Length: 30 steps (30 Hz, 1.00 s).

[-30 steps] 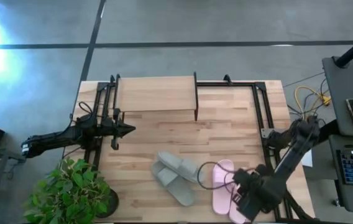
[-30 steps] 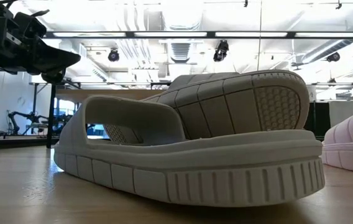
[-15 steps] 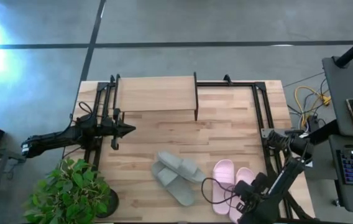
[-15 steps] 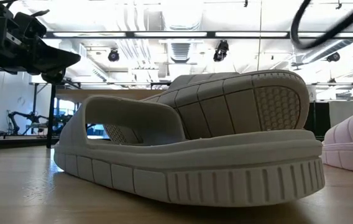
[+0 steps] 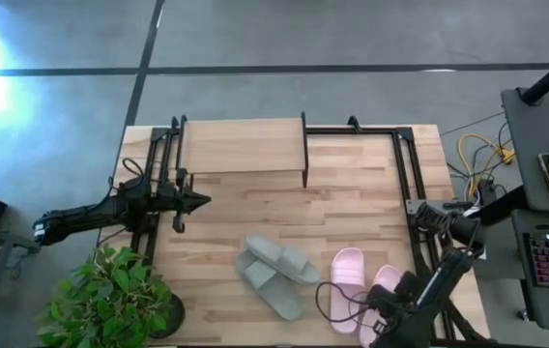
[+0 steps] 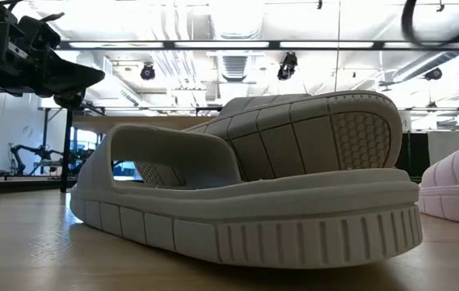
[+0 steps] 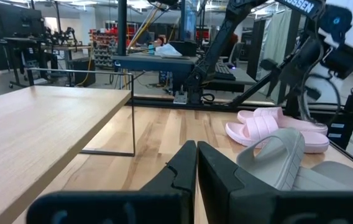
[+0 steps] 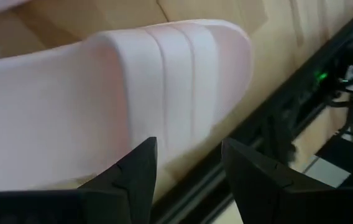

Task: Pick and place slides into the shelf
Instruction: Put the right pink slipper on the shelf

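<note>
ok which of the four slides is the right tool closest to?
The outer pink slide, the one nearest the table's right edge. The part-open right tool hangs beside its strap; the grey-green slides lie further left.

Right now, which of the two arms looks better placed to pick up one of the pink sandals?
The right. Its part-open gripper hangs right at a pink slide near the table's front right, while the left gripper, shut, waits by the shelf, far away.

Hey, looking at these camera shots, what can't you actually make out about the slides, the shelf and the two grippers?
- Shelf lower tier: hidden under its plank top in the high view.
- Right gripper: at the frame edge under its own arm in the high view; whether its fingers touch the pink slide is unclear.
- Second grey-green slide: partly blocked by the front grey-green slide in the low view.
- Left gripper: nothing hidden; it is shut.
</note>
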{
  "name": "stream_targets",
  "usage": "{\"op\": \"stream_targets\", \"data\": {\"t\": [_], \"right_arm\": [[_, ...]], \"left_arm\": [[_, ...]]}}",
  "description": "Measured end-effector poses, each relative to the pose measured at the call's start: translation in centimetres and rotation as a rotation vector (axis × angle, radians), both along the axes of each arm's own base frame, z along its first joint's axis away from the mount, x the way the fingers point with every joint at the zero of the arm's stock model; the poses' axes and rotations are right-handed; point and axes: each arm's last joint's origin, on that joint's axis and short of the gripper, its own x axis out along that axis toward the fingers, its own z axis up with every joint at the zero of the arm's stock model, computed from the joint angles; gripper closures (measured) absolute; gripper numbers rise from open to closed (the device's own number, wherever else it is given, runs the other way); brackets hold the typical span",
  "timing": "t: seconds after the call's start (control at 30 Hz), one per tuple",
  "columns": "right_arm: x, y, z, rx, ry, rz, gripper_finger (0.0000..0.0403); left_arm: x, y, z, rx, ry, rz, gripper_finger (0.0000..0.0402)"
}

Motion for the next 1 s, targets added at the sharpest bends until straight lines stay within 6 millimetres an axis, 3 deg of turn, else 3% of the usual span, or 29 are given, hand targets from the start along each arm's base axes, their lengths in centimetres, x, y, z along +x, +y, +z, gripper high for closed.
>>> {"op": "stream_targets", "data": {"t": [0.17,0.3,0.43,0.6,1.0], "right_arm": [[0.2,-0.1,2.5,0.047,-0.099,0.006,0.0229],[0.4,0.5,2.9,0.101,-0.145,-0.01,0.0229],[0.8,1.4,1.8,0.147,-0.193,0.055,0.0229],[0.9,1.1,-0.1,0.016,-0.149,0.229,0.0229],[0.5,0.9,-1.8,-0.004,-0.134,0.136,0.0229]], "left_arm": [[0.0,0.0,0.0,0.0,0.0,0.0,0.0402],[0.0,0.0,0.0,0.0,0.0,0.0,0.0402],[0.0,0.0,0.0,0.0,0.001,0.0,0.0402],[0.0,0.0,0.0,0.0,0.001,0.0,0.0402],[0.0,0.0,0.0,0.0,0.001,0.0,0.0402]]}}
